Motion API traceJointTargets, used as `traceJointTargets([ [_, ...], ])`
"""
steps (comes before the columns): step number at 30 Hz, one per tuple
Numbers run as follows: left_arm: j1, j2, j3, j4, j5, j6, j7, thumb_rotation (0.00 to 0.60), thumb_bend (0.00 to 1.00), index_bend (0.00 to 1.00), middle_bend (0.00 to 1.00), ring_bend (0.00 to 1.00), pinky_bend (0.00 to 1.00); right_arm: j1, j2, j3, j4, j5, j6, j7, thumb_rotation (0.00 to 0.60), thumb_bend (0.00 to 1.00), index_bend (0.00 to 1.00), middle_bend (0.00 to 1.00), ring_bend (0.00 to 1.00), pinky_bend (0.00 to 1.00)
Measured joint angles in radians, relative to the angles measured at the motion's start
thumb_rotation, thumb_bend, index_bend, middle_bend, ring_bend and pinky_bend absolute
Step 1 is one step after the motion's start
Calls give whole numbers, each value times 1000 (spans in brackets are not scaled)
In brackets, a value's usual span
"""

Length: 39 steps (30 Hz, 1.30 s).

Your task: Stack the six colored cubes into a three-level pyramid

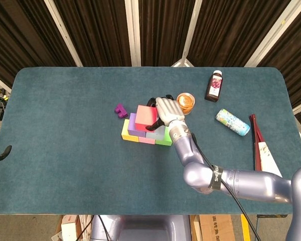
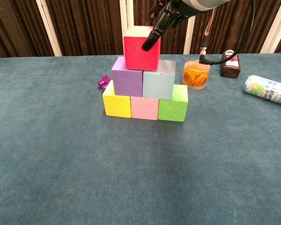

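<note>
Your right hand [image 1: 167, 111] grips the red foam cube [image 2: 141, 48] from the right, dark fingers [image 2: 152, 38] wrapped over its front face. The cube sits atop the seam between the purple cube [image 2: 127, 78] and the grey-blue cube [image 2: 158, 79]. Beneath those you have the yellow cube [image 2: 117, 104], pink cube [image 2: 144, 108] and green cube [image 2: 173, 107] in a touching row on the teal felt table [image 2: 131, 178]. Just right stands an orange glass jar [image 2: 196, 73]. Only your left hand's dark tip [image 1: 1, 154] shows, so I can't tell its state.
</note>
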Motion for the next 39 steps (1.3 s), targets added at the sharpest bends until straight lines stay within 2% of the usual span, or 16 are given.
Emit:
traceJointTargets([
  [17, 1, -3, -2, 0, -2, 3, 6, 600, 270, 84, 13, 0, 0, 1, -1, -9, 5, -6, -11, 13, 600, 186, 415, 360, 200, 0],
  [39, 1, -8, -5, -2, -9, 4, 20, 600, 270, 84, 12, 0, 0, 10, 11, -28, -1, -5, -27, 7, 600, 185, 256, 233, 138, 0],
])
